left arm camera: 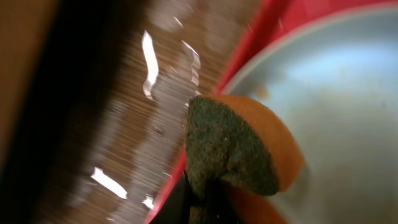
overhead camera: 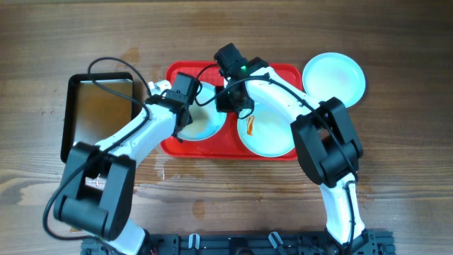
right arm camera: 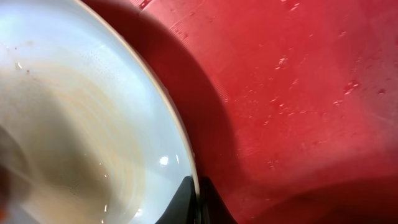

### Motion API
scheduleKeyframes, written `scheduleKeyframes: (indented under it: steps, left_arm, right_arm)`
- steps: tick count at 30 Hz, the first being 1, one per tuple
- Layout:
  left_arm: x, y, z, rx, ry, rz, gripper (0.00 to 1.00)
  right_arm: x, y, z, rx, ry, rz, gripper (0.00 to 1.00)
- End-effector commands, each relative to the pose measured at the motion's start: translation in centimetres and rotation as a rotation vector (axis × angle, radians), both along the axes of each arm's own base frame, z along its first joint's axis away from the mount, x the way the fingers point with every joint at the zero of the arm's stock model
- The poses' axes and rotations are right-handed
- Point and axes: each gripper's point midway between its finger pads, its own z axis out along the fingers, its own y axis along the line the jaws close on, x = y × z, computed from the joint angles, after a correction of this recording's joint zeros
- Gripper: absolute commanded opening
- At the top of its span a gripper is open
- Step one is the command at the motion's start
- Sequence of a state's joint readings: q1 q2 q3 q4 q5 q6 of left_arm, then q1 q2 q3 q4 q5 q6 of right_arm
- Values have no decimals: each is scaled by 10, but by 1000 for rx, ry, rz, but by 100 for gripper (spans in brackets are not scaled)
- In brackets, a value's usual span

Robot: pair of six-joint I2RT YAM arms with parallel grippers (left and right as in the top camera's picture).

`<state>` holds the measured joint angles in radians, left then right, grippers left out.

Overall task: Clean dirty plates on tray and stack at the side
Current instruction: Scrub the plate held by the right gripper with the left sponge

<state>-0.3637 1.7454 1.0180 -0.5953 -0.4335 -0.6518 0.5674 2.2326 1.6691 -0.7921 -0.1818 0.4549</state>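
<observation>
The red tray (overhead camera: 282, 72) holds two plates. The left plate (overhead camera: 207, 126) is pale with faint brown film. The right plate (overhead camera: 270, 136) has an orange smear. A third plate (overhead camera: 334, 76) lies on the table, right of the tray. My left gripper (overhead camera: 189, 111) is shut on an orange-and-green sponge (left arm camera: 242, 143) at the left plate's (left arm camera: 339, 93) near rim, jaws (left arm camera: 202, 205) low in view. My right gripper (overhead camera: 228, 101) is shut on that plate's rim; in the right wrist view its jaws (right arm camera: 198, 198) pinch the plate's (right arm camera: 81, 112) edge over the tray (right arm camera: 298, 93).
A black-rimmed metal pan (overhead camera: 99, 106) sits left of the tray. The wooden table by the tray's left edge is wet (left arm camera: 149, 68), with puddles in front of the tray (overhead camera: 159, 170). Both arms reach over the tray.
</observation>
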Motion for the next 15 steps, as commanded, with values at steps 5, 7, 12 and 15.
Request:
scheduleKeyframes:
  steps: [5, 7, 12, 15]
  left_arm:
    - [33, -35, 36, -215, -155, -56, 4]
    - [33, -64, 27, -362, -120, -120, 4]
    - [24, -81, -12, -457, -10, -86, 4]
    - [12, -80, -35, -445, 75, -77, 4]
  right_arm:
    - [-4, -19, -19, -78, 17, -9, 4]
    - [-4, -19, -19, -78, 17, -9, 4]
    - [-4, -19, -19, -78, 17, -9, 4]
    - [-5, -19, -19, -80, 20, -9, 4]
